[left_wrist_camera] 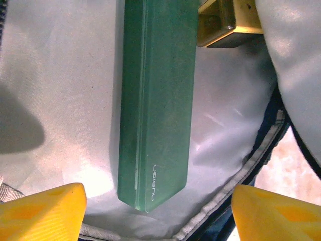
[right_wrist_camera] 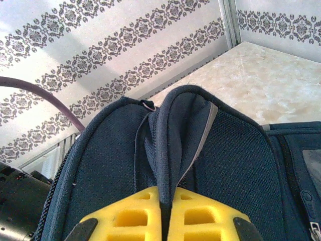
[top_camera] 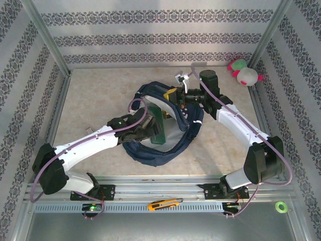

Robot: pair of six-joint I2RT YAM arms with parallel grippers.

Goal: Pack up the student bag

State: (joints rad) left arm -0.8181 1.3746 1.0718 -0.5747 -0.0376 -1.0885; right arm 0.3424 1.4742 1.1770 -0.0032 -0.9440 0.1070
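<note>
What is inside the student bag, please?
A long green case rests against the grey lining of the student bag, a yellow-brown box beside its far end; folds hide the rest of the box.

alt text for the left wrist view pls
A dark green case rests on the pale grey lining inside the student bag, a yellow-brown box at its far end. The left gripper is open, its yellow fingers not touching the case.

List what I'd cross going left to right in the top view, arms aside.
First the student bag → pink and white plush toy → green tape roll. The orange utility knife falls within the bag's left-to-right span, so it is left out of the order.
</note>
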